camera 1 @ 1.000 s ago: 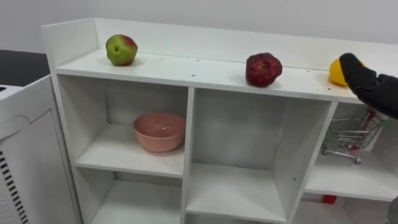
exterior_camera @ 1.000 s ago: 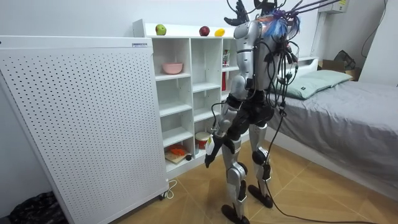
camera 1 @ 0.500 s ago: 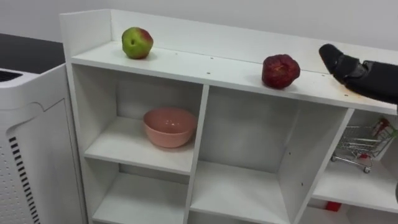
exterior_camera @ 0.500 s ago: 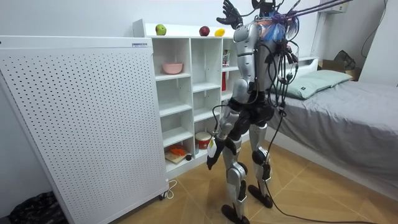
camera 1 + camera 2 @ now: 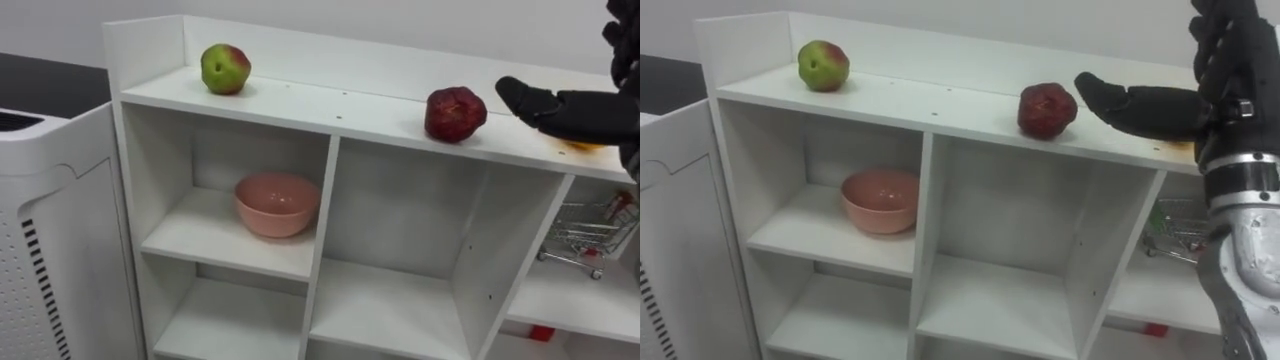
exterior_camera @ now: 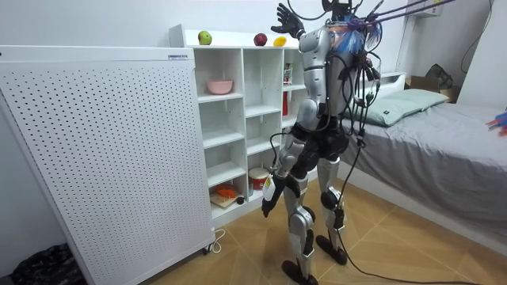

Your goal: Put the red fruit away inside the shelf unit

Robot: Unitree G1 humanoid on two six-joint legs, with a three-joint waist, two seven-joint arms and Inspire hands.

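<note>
Hovering: my right hand (image 5: 572, 106) hangs above the top shelf (image 5: 330, 105) of the closet (image 5: 327, 220), fingers straight and spread, holding nothing.
Under it: yellow fruit (image 5: 586, 146) lies on the top shelf, mostly hidden by my thumb; whether I touch it I cannot tell.
Beside: red fruit (image 5: 455, 113) sits just left of my fingertips.
Farther: apple (image 5: 225, 68) at the shelf's far left; bowl (image 5: 278, 204) in a compartment below.
Left hand (image 6: 268, 202): low by my leg, idle.
Risk: closing blind could nudge the yellow fruit so it rolls off the front edge; a sweep left could knock the red fruit.
</note>
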